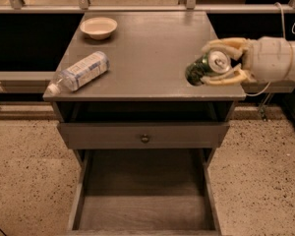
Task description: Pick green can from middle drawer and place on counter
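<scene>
Camera view: cream two-finger gripper [209, 63] is at the right front corner of the grey-brown wooden table [147, 58], with the white arm entering from the right. Its fingers are clamped on the small dark-green metal can [202, 70], one above and one below. The can is tilted, silver lid toward the camera. Cannot tell if it touches the table. Wide grey wooden middle drawer [145, 213] is pulled open low down, plank floor showing. Clear plastic bottle [78, 72] lies on its side at front left. Shallow cream bowl [98, 27] sits at back left.
</scene>
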Tool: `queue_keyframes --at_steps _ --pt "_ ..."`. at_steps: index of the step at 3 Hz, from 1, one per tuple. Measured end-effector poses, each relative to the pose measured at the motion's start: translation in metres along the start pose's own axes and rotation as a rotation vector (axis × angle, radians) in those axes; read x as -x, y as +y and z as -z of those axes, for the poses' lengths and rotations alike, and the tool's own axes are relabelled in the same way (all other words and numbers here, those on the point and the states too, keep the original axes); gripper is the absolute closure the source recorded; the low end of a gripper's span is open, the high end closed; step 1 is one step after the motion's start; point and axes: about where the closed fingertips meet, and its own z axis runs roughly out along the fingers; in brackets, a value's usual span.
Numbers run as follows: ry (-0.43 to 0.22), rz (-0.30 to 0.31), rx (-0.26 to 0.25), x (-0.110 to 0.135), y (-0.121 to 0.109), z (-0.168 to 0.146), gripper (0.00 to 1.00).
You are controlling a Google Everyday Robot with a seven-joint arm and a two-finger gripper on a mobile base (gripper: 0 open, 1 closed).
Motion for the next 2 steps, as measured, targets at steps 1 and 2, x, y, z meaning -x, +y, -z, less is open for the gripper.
queue_keyframes --at_steps 1,2 --pt "0.092 -0.118 0.014 -0.022 -0.071 -0.019 1.0" --pt "0.152 -0.229 0.066 -0.037 -0.106 -0.057 1.0"
